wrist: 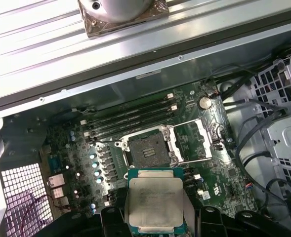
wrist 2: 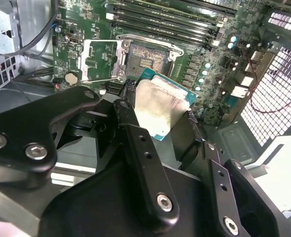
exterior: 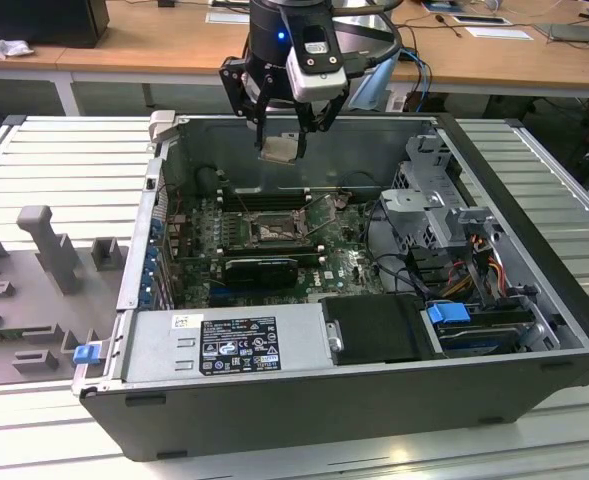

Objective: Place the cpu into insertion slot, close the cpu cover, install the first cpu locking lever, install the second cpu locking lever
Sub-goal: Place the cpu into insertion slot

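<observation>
The gripper (exterior: 279, 142) is hanging over the open case, its fingers (wrist 2: 129, 116) clenching the cpu (wrist: 154, 200) by two opposite edges. The chip is lying flat between them, its pale face turned toward the wrist. Being square, it has no long axis. The slot (wrist: 148, 149) is sitting well below the fingertips and slightly ahead of them, bare, with its sides running roughly parallel to the chip's. The cover (wrist 2: 88, 60) is lying swung open just beside the slot.

The small flat square cpu (wrist: 154, 202) has a pale silvery metal face, dull and faintly streaked; beside it the black gripper (wrist 2: 160, 101) looks matt, its screws (wrist 2: 164, 201) shiny.
</observation>
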You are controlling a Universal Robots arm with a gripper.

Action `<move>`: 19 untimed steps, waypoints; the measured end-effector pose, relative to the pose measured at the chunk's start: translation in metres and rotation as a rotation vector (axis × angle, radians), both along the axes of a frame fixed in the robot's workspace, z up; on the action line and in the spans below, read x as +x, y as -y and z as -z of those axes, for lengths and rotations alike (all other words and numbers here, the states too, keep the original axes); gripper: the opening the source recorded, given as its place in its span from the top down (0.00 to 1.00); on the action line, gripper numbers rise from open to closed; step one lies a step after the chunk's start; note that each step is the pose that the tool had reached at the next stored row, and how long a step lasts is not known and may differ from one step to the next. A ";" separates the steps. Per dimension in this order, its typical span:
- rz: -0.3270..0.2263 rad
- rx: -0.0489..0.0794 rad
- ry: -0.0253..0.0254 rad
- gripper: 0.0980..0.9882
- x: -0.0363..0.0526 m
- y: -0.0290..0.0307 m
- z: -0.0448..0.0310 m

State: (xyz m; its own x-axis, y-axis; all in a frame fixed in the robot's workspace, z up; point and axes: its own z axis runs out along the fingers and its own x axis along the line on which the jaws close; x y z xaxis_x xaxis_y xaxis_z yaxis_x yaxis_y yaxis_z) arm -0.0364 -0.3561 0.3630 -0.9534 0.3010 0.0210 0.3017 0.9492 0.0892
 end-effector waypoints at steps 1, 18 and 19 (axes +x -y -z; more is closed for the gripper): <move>0.002 0.000 0.0000 0.52 0.0000 0.0000 0.0000; 0.041 0.000 0.0000 0.52 0.0000 0.0000 0.0000; 0.043 0.000 0.0000 0.52 0.0000 0.0000 0.0000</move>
State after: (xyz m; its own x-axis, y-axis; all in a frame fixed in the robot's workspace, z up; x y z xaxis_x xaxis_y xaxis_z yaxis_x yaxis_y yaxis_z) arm -0.0364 -0.3561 0.3630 -0.9394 0.3421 0.0210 0.3426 0.9352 0.0892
